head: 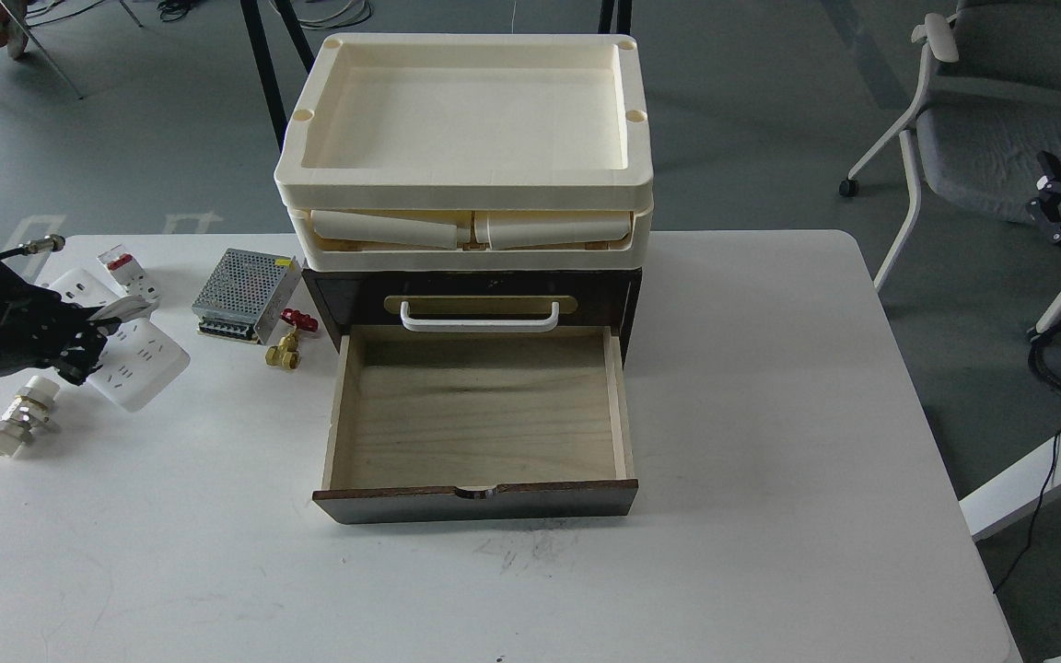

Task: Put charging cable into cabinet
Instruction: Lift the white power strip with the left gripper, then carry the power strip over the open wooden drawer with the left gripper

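Note:
The charging cable [139,364], a white power strip with its cord wrapped round the middle, hangs tilted above the table's left side. My left gripper [91,336] is shut on its middle, over the cord. The cabinet [623,295] is a dark brown box at the table's centre with a white bar handle [480,318]. Its pale wood drawer [475,502] is pulled out toward me and holds nothing. Cream trays [466,189] are stacked on top. My right gripper [1057,207] is off the table at the far right, fingers apart and empty.
Between the strip and the cabinet lie a small white breaker with a red tab [130,270], a silver perforated power-supply box [245,293] and a brass valve with a red handle [286,343]. A white pipe fitting [19,422] lies under my left arm. A grey chair [991,129] stands right of the table.

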Controlling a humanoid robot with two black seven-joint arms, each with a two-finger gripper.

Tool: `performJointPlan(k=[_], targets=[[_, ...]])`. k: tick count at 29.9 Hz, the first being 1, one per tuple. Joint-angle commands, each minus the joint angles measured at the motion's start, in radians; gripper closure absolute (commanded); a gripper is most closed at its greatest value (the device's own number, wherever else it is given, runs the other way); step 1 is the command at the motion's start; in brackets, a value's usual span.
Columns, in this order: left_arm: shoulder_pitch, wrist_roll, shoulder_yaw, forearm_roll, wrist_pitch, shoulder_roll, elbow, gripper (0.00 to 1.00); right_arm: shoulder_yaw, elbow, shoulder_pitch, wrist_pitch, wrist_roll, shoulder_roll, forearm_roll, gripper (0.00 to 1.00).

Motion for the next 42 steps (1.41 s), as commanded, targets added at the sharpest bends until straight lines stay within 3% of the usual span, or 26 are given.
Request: performJointPlan(k=[1, 3, 7, 11, 13, 19, 25, 33, 42], targets=[[-0.010, 0.000, -0.003, 0.000, -0.113, 0.204, -0.299, 1.00, 0.005, 0.000, 0.000, 0.000, 0.000, 0.000, 0.000, 0.00], [-0.010, 0.000, -0.006, -0.034, -0.181, 0.322, -0.489, 1.00, 0.005, 0.000, 0.000, 0.000, 0.000, 0.001, 0.000, 0.00], [-0.048, 0.000, -0.009, -0.199, -0.310, 0.445, -0.735, 1.00, 0.005, 0.000, 0.000, 0.000, 0.000, 0.002, 0.000, 0.00], [-0.105, 0.000, -0.014, -0.371, -0.455, 0.453, -0.844, 1.00, 0.005, -0.002, -0.002, 0.000, 0.000, 0.002, -0.001, 0.00], [-0.123, 0.000, -0.020, -0.463, -0.455, 0.439, -0.858, 1.00, 0.005, -0.021, -0.003, 0.000, 0.000, 0.003, -0.001, 0.00], [-0.119, 0.000, -0.020, -0.817, -0.455, 0.303, -0.857, 1.00, 0.005, -0.049, -0.006, 0.000, 0.000, 0.014, -0.001, 0.00], [-0.085, 0.000, -0.011, -0.956, -0.455, 0.107, -0.803, 1.00, 0.007, -0.049, -0.006, 0.000, 0.000, 0.015, -0.001, 0.00], [-0.013, 0.000, -0.015, -1.016, -0.455, -0.173, -0.578, 1.00, 0.005, -0.049, -0.006, 0.000, 0.000, 0.015, -0.001, 0.00], [0.019, 0.000, -0.020, -1.044, -0.455, -0.245, -0.403, 1.00, 0.007, -0.051, -0.015, 0.000, 0.000, 0.009, -0.001, 0.00]])
